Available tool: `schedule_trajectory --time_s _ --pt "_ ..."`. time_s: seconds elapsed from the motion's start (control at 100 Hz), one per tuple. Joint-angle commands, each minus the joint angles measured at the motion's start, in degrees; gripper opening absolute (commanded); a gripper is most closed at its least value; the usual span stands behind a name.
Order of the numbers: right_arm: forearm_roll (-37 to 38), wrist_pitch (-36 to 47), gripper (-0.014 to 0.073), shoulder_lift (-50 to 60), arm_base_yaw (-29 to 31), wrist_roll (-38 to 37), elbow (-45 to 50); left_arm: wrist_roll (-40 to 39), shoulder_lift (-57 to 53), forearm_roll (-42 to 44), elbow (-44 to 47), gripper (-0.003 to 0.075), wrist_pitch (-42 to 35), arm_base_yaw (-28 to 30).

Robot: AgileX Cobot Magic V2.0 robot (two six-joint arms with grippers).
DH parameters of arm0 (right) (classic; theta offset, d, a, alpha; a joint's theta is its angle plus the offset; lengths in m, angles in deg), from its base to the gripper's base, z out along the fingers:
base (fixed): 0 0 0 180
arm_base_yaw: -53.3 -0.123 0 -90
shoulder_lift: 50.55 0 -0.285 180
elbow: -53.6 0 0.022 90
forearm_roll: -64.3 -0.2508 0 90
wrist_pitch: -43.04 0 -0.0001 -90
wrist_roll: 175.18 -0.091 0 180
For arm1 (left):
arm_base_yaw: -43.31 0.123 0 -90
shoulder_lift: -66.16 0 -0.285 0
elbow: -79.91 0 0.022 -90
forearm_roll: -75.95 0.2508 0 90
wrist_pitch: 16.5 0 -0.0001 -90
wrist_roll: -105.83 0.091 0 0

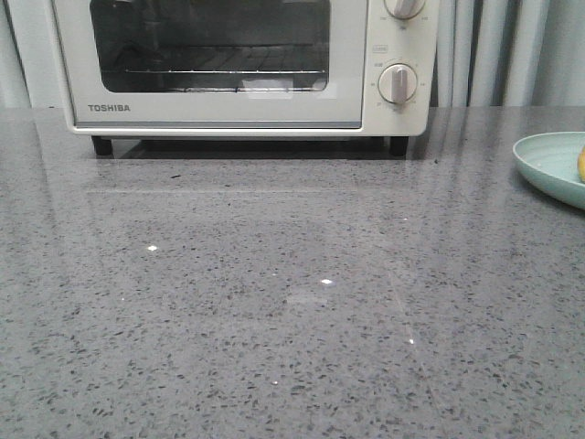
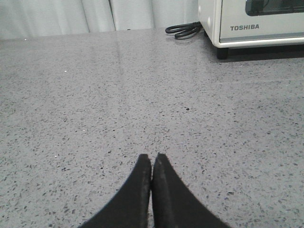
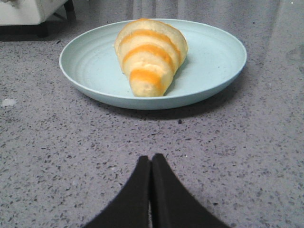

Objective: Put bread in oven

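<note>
Left arm: hanging low over the bare grey surface (image 2: 95, 104), well away from the oven (image 1: 238, 64); the left gripper (image 2: 152, 159) is pointing straight ahead over the surface, left of the oven.
Left jaws: clenched, the two black tips pressing together with nothing between them.
Right arm: hovering low just short of the plate (image 3: 213, 61), with the right gripper (image 3: 151, 160) aiming at the bread (image 3: 149, 54).
Right jaws: clenched too, tips meeting, holding nothing.
Bread: lying on the pale blue plate, its narrow end facing the right gripper, apart from the tips.
Plate: sitting on the surface off to the right of the oven, well apart from it.
Oven: standing at the back of the surface, door shut, rack showing through the glass.
Cut off: neither arm is appearing in the front view; there the plate is clipped by the edge and only a sliver of bread is showing.
Hard to tell: a dark cord (image 2: 183, 30) is lying beside the oven; where it ends is hidden.
</note>
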Motion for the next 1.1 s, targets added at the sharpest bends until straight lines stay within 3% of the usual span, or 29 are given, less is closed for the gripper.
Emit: schedule_trajectory --time_s 0.0,0.57,0.82,1.09 --pt "1.0 1.3 -0.0067 1.2 0.4 0.6 1.5 0.0 -1.6 0.1 1.3 -0.0021 -4.8 -0.3" --pt "1.0 1.3 -0.0067 1.2 0.4 0.6 1.5 0.0 -1.6 -0.2 1.3 -0.0021 -6.0 -0.3" --pt "1.0 4.5 -0.0067 1.2 0.4 0.6 1.5 0.0 -1.6 -6.6 1.3 -0.0021 -14.0 -0.3" --pt "1.4 6.6 -0.0067 1.2 0.4 0.6 1.5 0.0 -1.6 -6.6 1.3 -0.0021 -22.1 -0.3"
